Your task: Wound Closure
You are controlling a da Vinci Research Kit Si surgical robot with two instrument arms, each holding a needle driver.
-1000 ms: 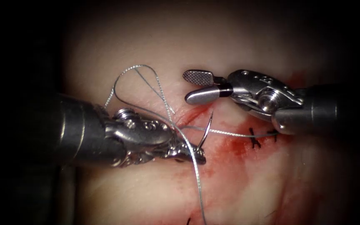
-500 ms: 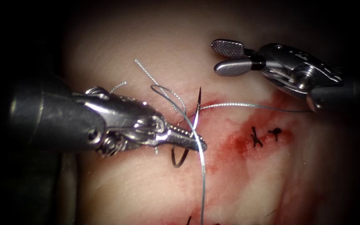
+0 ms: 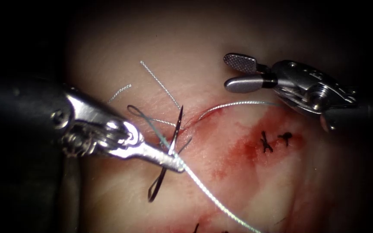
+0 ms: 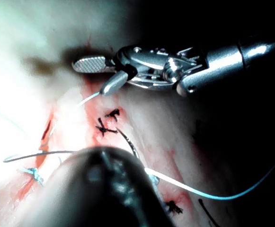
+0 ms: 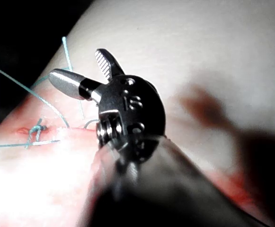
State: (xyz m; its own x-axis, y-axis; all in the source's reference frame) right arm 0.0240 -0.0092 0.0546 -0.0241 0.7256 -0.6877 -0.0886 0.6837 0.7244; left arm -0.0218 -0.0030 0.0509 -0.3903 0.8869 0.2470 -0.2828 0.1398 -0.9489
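Now my left tool (image 3: pixel 175 163) clamps the needle (image 3: pixel 168 155) mid-curve, centre frame, clear of the tissue (image 3: pixel 255 185), w/ thread (image 3: pixel 212 196) trailing lower right; right tool (image 3: pixel 240 73) agape, holding nothing, upper right.

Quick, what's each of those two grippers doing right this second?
Left gripper: shut on the needle near mid-curve, needle clear of the tissue.
Right gripper: open, holding nothing.
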